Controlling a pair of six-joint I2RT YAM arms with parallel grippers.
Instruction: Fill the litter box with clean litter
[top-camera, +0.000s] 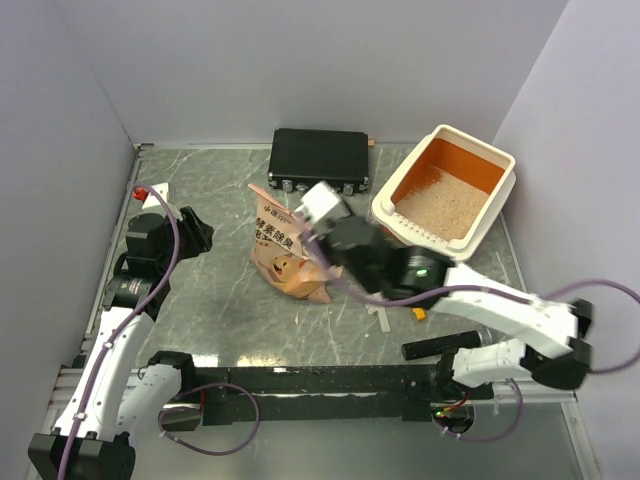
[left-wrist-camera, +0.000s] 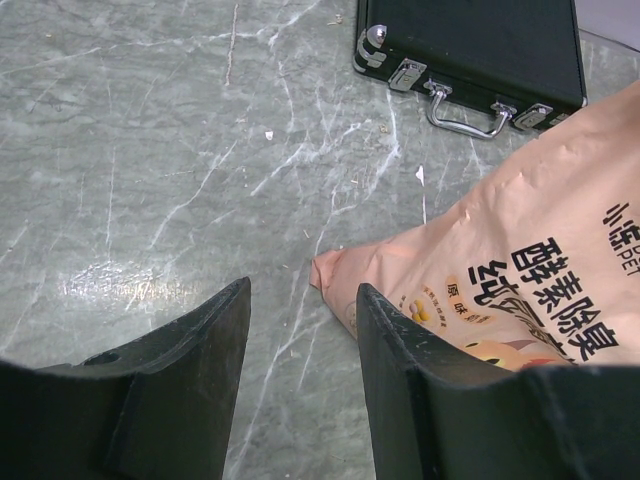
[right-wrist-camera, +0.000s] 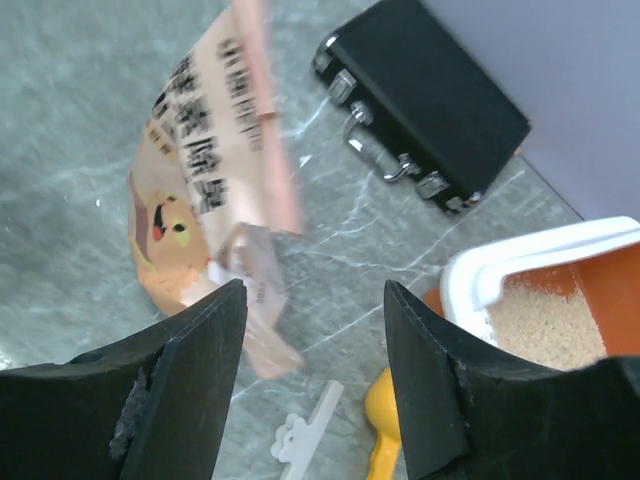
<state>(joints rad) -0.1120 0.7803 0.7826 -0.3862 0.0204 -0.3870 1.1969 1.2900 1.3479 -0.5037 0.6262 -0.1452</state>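
While both arms hang over the table (left-wrist-camera: 150, 150), the litter box (top-camera: 478, 141) sits at the far right corner, angled, grille end toward the arms. Litter (top-camera: 445, 205) covers most of its floor, with bare orange at the far end. Right gripper (right-wrist-camera: 315, 290) hovers over the bag (top-camera: 280, 250), jaws apart, nothing between them. The bag lies crumpled mid-table, left of the box, not touching it. Left gripper (left-wrist-camera: 303, 290) is high over bare table near the bag's corner, jaws apart, empty. Black case (top-camera: 320, 158) is at the far edge, closed, behind the bag. Yellow scoop (right-wrist-camera: 385, 435) and a flat white piece (right-wrist-camera: 305, 430) lie on the table between bag and box.
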